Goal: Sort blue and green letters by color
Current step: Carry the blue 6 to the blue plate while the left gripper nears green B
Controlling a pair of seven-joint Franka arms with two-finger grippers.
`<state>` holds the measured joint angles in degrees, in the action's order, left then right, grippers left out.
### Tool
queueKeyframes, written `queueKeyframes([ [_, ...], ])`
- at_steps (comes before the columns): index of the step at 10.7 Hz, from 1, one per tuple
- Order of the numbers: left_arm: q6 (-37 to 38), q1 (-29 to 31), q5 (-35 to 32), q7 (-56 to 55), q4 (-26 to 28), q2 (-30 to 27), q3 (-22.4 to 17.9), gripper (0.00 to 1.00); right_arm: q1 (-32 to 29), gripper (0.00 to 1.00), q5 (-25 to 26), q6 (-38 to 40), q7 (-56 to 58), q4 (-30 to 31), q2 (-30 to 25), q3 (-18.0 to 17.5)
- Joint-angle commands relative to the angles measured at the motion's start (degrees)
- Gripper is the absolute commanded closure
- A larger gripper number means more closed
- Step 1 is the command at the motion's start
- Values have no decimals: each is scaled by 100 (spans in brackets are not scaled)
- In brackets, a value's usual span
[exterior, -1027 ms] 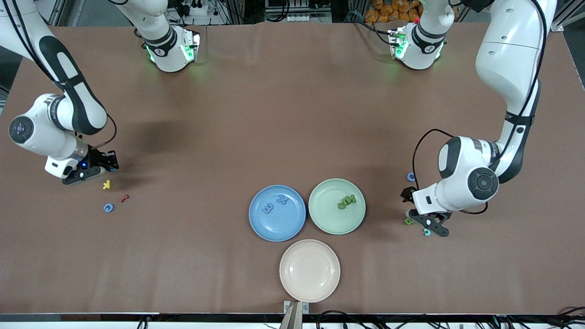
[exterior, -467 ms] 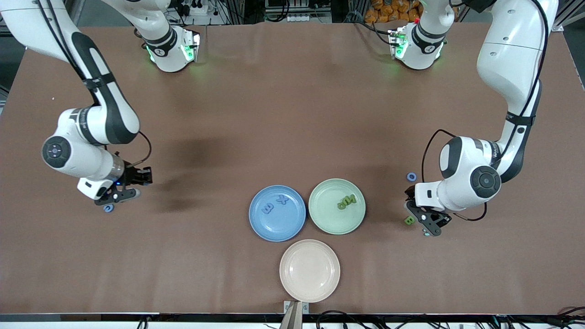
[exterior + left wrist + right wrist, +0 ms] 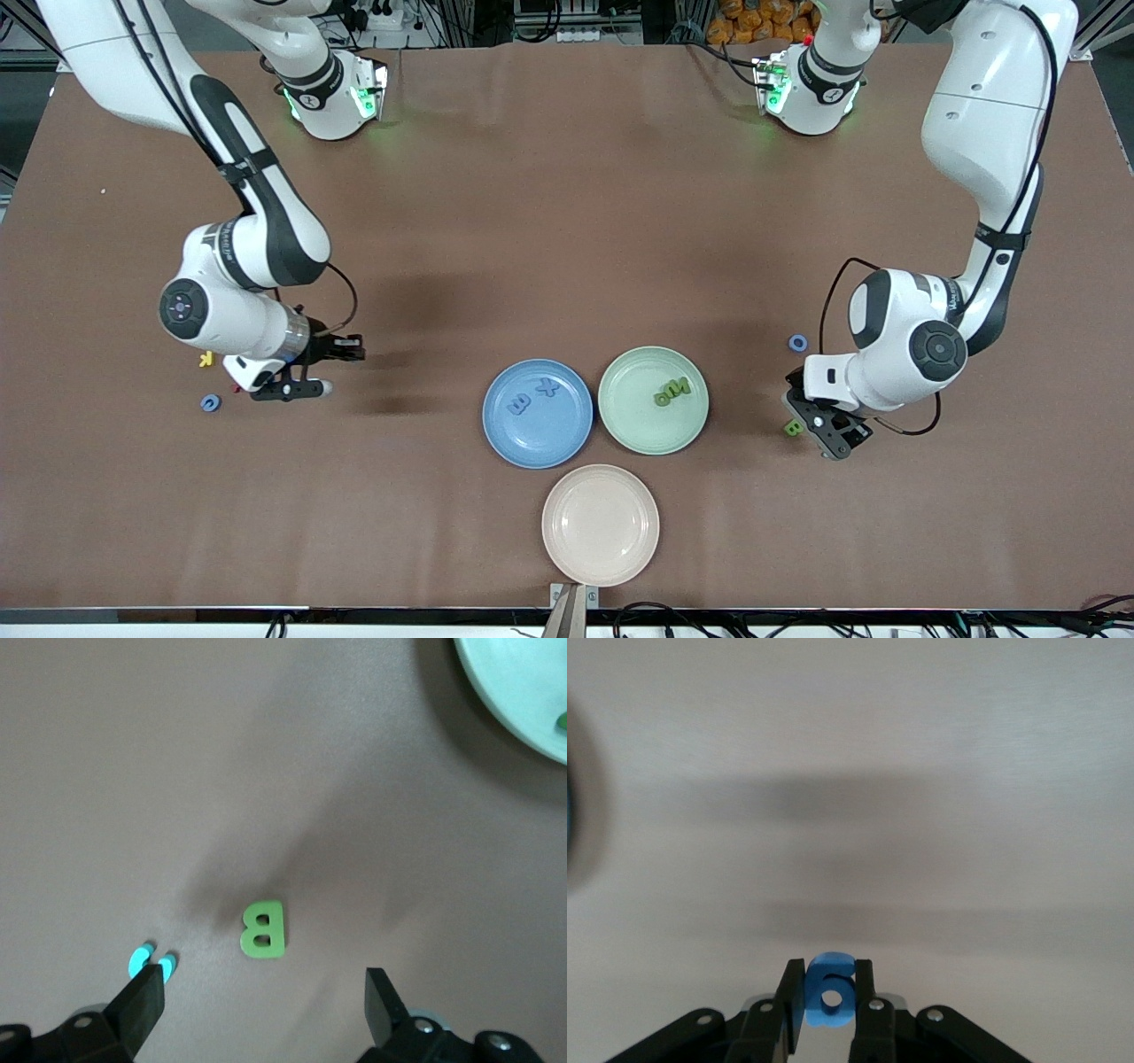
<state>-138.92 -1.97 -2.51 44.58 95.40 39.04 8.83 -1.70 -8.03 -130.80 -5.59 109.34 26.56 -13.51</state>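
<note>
Fingers of my right gripper (image 3: 829, 997) pinch a blue piece (image 3: 830, 990), carried over bare table toward the right arm's end. My left gripper (image 3: 263, 1010), fingers spread wide, hangs over the green B (image 3: 263, 929), which lies flat on the table (image 3: 567, 221) beside a small cyan piece (image 3: 151, 961). Blue plate (image 3: 537, 413) holds two blue letters (image 3: 533, 396); green plate (image 3: 653, 400) holds green letters (image 3: 671, 392). A blue ring (image 3: 798, 343) and blue letter (image 3: 210, 403) lie loose.
</note>
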Motion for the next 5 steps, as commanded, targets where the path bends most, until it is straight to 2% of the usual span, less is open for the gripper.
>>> queueKeyframes([
  [1, -328, -49, -31, 139, 22, 156, 22, 0, 633, 100, -172, 3, -1423, -850, 550, 42],
  [3, -469, -76, -31, 139, 22, 261, 22, 0, 994, 100, -181, -103, -2345, -1307, 867, 42],
  [5, -583, -84, -39, 139, 22, 358, 13, 0, 1520, 100, -146, -243, -3898, -1791, 1156, 42],
])
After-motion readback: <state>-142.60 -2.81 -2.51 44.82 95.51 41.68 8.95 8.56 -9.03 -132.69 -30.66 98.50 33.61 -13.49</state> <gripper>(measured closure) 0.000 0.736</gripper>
